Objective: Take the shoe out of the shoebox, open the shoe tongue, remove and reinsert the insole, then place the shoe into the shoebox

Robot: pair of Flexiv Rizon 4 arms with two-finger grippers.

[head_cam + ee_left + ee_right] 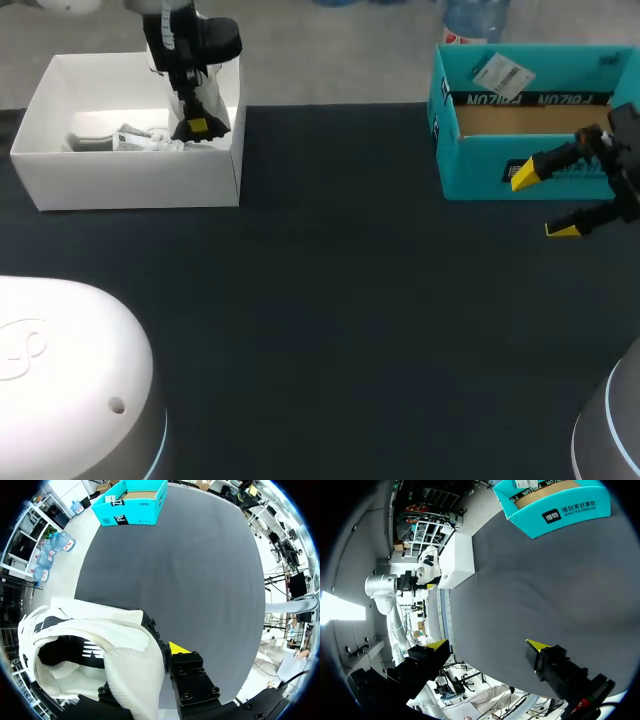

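Note:
A white shoe point(100, 655) with a black lining is in my left gripper point(150, 667), which is shut on the heel collar. One yellow fingertip point(177, 648) shows outside the collar; the other is hidden by the shoe. In the head view that gripper point(197, 127) is over the right part of the open white shoebox point(130, 185), with a bit of the shoe point(140, 140) showing beside it. From the right wrist view the shoe point(429, 562) rises above the shoebox point(457, 562). My right gripper point(545, 203) stands open and empty at the table's right side.
An open teal cardboard box point(470, 160) stands at the back right, just behind my right gripper. The same teal box point(132, 502) shows across the dark table mat point(330, 300) in the left wrist view.

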